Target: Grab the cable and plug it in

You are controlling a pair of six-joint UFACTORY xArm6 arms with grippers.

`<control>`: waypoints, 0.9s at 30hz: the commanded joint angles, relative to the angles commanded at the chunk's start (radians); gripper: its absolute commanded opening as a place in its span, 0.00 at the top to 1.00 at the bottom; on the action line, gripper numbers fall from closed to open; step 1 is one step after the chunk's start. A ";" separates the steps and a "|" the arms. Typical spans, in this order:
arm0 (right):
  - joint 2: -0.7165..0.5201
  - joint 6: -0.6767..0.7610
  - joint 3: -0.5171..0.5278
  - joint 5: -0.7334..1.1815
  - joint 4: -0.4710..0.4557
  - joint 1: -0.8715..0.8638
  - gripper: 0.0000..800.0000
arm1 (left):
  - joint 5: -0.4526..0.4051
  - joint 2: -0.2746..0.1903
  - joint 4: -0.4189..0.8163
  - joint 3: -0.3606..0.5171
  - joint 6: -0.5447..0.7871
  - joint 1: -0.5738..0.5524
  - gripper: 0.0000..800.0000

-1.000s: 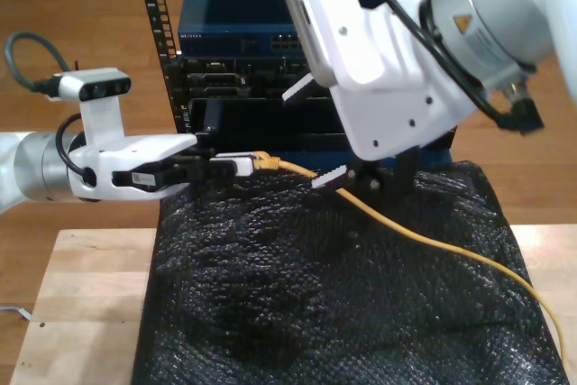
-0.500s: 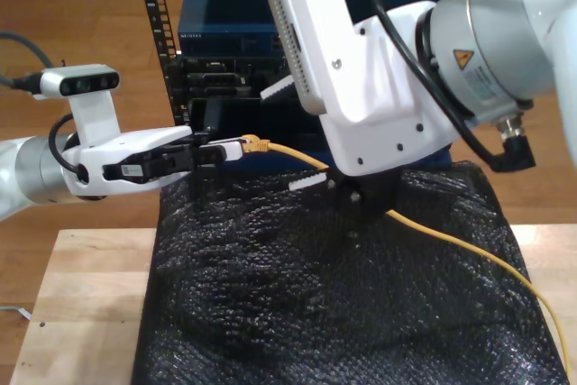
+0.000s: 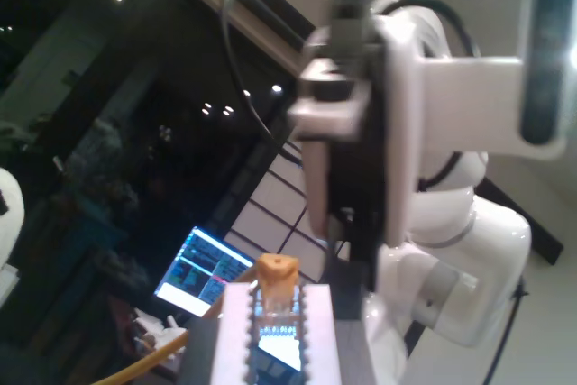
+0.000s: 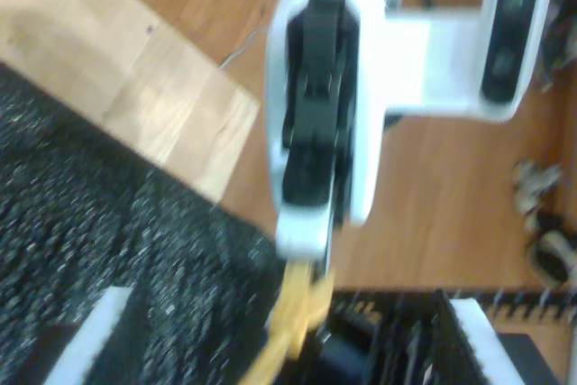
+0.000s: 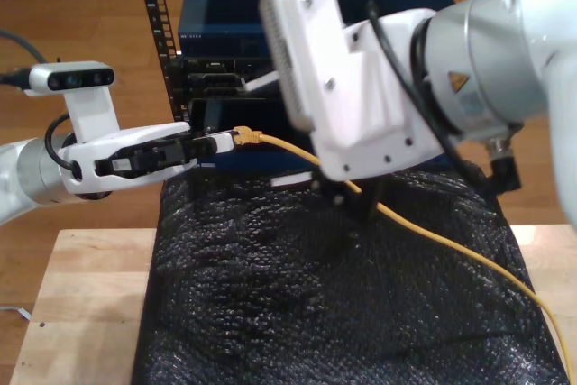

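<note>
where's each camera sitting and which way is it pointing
Exterior view: off the arms, high in front, looking down at the black mat and rack; both arms show.
First wrist view: on my first gripper, looking past the cable tip at my second gripper.
Second wrist view: on my second gripper, facing my first gripper across the mat.
Shared: all three show the cable pinched in my first gripper.

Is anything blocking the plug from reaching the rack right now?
Nothing visible does. My first gripper holds the cable by its plug end, just in front of the rack, with no object between them. My second gripper straddles the cable farther back, toward the exterior view's right. I cannot tell which port the plug faces.
</note>
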 joint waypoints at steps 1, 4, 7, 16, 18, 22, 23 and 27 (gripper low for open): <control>0.000 0.000 0.002 -0.009 0.000 0.003 0.08 | 0.006 0.000 -0.002 0.000 0.000 0.000 0.99; 0.000 -0.002 0.003 -0.020 0.000 0.005 0.11 | 0.011 0.006 -0.002 0.002 0.000 0.000 0.99; 0.000 -0.003 0.003 -0.043 0.000 0.003 0.13 | 0.018 0.011 -0.003 0.000 0.000 0.000 0.99; -0.003 0.000 0.018 -0.087 0.000 0.003 0.17 | 0.048 0.015 -0.012 0.002 0.002 0.000 0.99; -0.003 0.000 0.018 -0.087 0.000 0.003 0.19 | 0.051 0.015 -0.017 0.002 0.002 0.000 0.99; -0.003 0.002 0.018 -0.087 0.000 0.005 0.32 | 0.052 0.015 -0.018 0.002 0.002 0.000 0.99; -0.003 0.002 0.018 -0.087 0.000 0.005 0.35 | 0.052 0.015 -0.018 0.002 0.002 0.000 0.99; -0.003 0.002 0.020 -0.087 0.000 0.005 0.43 | 0.061 0.015 -0.018 0.002 0.000 -0.002 0.99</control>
